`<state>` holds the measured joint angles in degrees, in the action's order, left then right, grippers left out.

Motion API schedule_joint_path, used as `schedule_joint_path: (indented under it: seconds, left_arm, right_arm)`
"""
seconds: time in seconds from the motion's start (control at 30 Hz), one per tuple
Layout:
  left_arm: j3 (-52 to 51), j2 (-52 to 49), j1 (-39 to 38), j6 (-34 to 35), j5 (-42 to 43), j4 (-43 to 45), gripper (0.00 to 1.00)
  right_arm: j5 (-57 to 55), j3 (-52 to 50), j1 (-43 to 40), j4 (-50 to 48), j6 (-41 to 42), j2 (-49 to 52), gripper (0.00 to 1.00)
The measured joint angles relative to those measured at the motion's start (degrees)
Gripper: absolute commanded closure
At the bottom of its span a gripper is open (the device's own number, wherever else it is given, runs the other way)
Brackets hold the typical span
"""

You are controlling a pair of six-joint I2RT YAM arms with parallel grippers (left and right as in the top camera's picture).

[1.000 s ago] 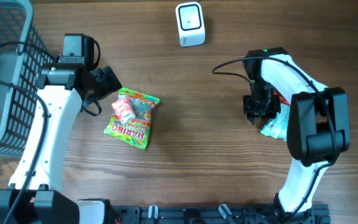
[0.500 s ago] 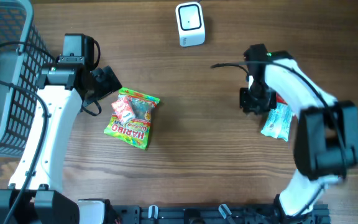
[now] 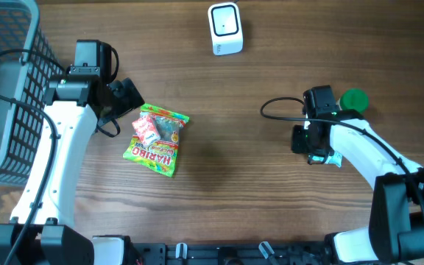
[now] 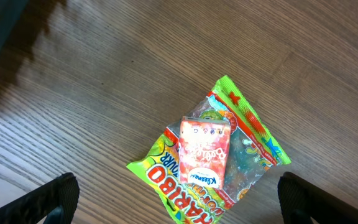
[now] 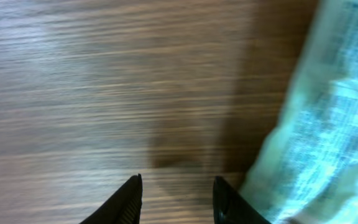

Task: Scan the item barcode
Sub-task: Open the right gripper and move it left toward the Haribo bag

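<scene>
The right arm has swung round in the past second. Its wrist sits lower on the bench (image 3: 234,184) than it did, and the move has uncovered a green round object (image 3: 354,98) just beyond the arm. The right fingers (image 5: 132,199) stand part-open over bare wood, gripping nothing. The white packet (image 5: 316,124) lies flat just to the right of them, close beside the right-hand finger and outside the gap. From overhead only a corner of it shows from under the wrist. The packet looks to be where it lay a moment ago and has not been lifted. On this evidence the pick-up is not yet made, and the fingers would need to shift sideways onto the packet before any barcode can be shown.

The white scanner (image 3: 224,28) stands well apart from both sets of fingers, farther up the bench and between the two arms. The left arm has not moved. Its left fingers (image 4: 58,199) are spread wide and hold nothing. A Haribo bag (image 4: 210,155) lies on the wood ahead of them, with a small red pack (image 4: 204,152) on top of it.

The bench is brown wood-grain, matte, with soft shadows under the arms. A grey wire basket (image 3: 6,88) sits at its edge, off to the side of the left fingers. Black rig hardware lines the near edge. Nothing of the room beyond the bench is in view.
</scene>
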<state>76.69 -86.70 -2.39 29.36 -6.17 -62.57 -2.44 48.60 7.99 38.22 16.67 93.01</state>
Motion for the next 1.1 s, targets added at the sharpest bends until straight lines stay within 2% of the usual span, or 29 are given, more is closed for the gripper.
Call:
schedule_joint_path:
  seconds: [0.2, 0.37, 0.53, 0.67, 0.73, 0.8, 1.03, 1.1]
  left_arm:
    - [0.00, 0.00, 0.00, 0.00, 0.00, 0.00, 0.00]
    - [0.00, 0.00, 0.00, 0.00, 0.00, 0.00, 0.00]
    - [0.00, 0.00, 0.00, 0.00, 0.00, -0.02, 0.00]
    - [0.00, 0.00, 0.00, 0.00, 0.00, 0.00, 0.00]
    - [0.00, 0.00, 0.00, 0.00, 0.00, 0.00, 0.00]
    - [0.00, 0.00, 0.00, 0.00, 0.00, 0.00, 0.00]
    - [0.00, 0.00, 0.00, 0.00, 0.00, -0.02, 0.00]
    - [0.00, 0.00, 0.00, 0.00, 0.00, 0.00, 0.00]
  right_arm:
    - [-5.88, -0.04, -1.57, 2.27, 2.86, 0.02, 0.62]
    - [-4.83, 0.11, -1.73, 2.86, -0.22, 0.02, 0.59]
    - [7.28, 5.66, -1.77, 6.16, -5.75, 0.07, 0.56]
    - [21.97, 10.40, -1.31, 3.58, -7.54, 0.07, 0.52]
    - [29.05, 10.97, 0.31, 0.46, -7.28, 0.07, 0.48]
    - [33.20, 10.88, 3.19, -2.99, -5.25, 0.07, 0.38]
    - [36.87, 10.78, 12.20, -13.22, 2.47, 0.07, 0.20]
    - [36.02, 10.78, 14.45, -14.34, 4.79, 0.07, 0.11]
